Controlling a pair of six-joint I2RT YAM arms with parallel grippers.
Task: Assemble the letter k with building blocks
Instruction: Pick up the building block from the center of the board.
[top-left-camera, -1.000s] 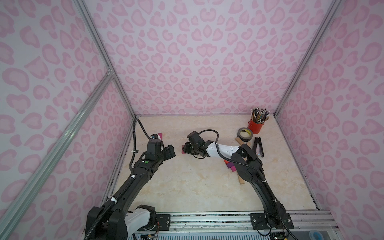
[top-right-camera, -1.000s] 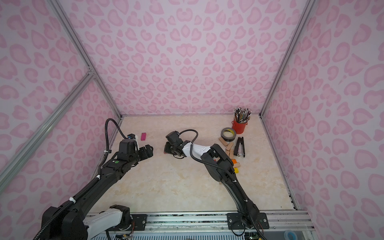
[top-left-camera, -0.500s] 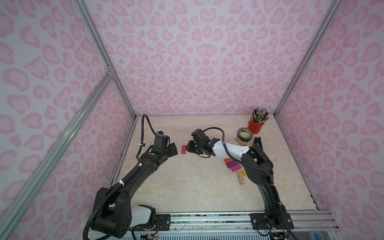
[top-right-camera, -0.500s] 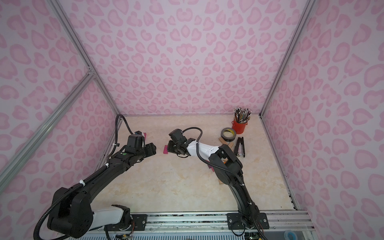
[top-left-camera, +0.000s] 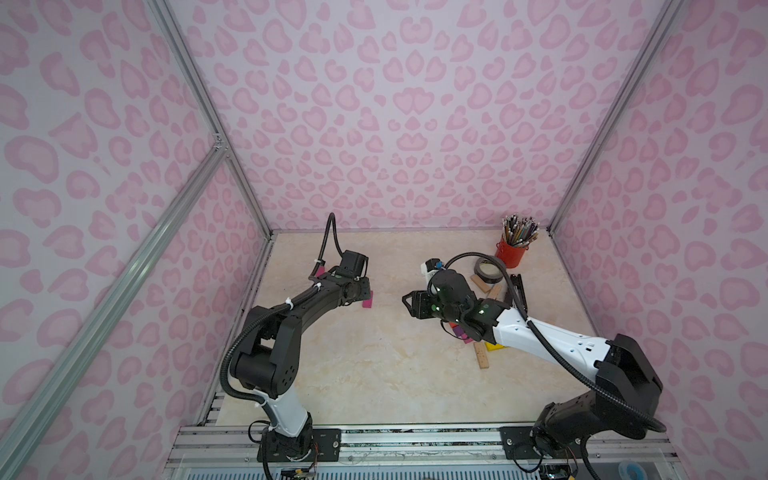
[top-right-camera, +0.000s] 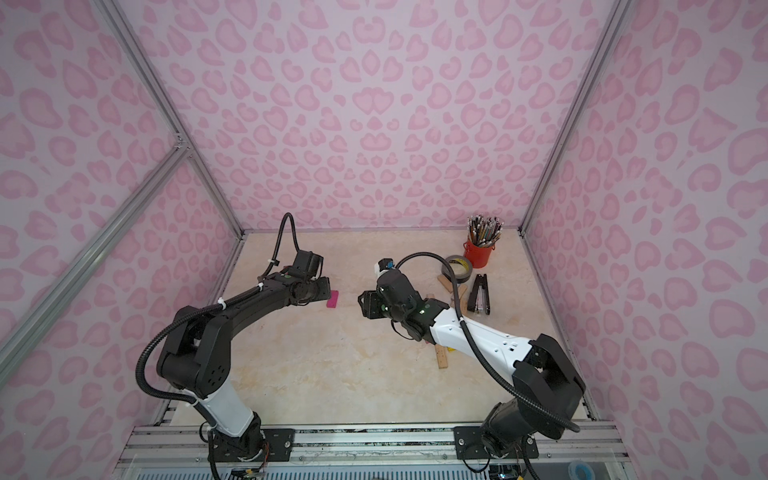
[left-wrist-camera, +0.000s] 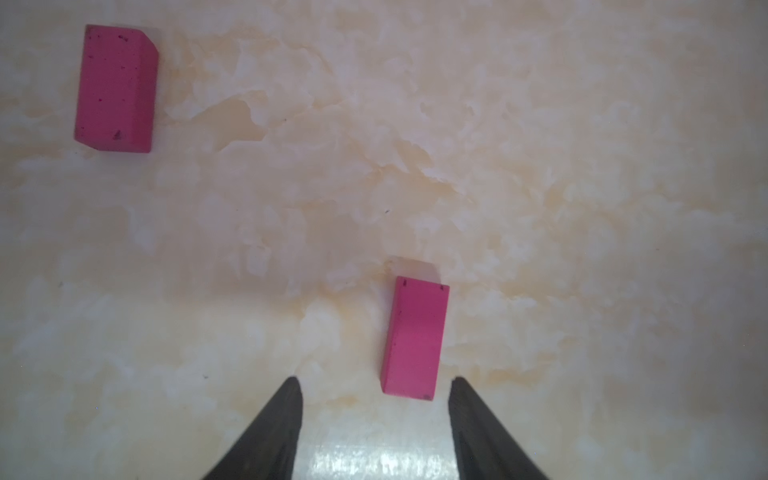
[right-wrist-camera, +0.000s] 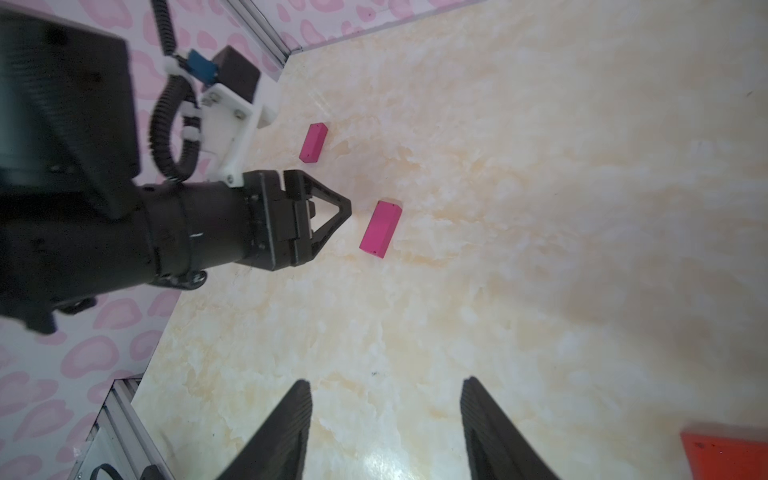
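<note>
Likely step: setting the K's first blocks. Left claw (left-wrist-camera: 375, 380) and right claw (right-wrist-camera: 386, 382) both spread, empty; magenta block (top-left-camera: 367, 299) at about 4 o'clock of left claw. Next: centre over it, then pinch.

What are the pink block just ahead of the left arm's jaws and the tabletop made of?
Magenta block: probably painted wood, matte, with dark chips at corners. Tabletop: glossy, cream marble-like veining with a bright glare patch; stone or printed laminate, cannot tell.
</note>
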